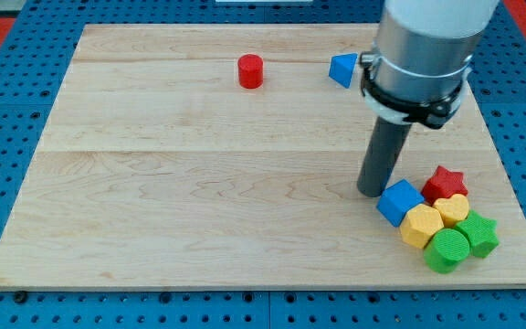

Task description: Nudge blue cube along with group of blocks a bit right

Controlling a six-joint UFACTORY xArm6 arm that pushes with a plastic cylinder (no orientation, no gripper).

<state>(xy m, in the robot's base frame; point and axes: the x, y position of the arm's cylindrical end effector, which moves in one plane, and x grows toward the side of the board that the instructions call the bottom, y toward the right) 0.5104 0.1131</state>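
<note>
A blue cube (399, 201) lies at the lower right of the wooden board (199, 183). It touches a cluster: a red star (445, 182), two yellow blocks (420, 225) (452, 209), a green cylinder (447, 249) and a green star (478, 232). My tip (371, 190) stands on the board just left of the blue cube, touching or nearly touching its upper left side. The cluster lies to the right of the cube.
A red cylinder (250, 70) stands near the top middle. A blue triangular block (343, 69) lies near the top, just left of the arm's grey body (423, 46). The board's right edge is close to the cluster.
</note>
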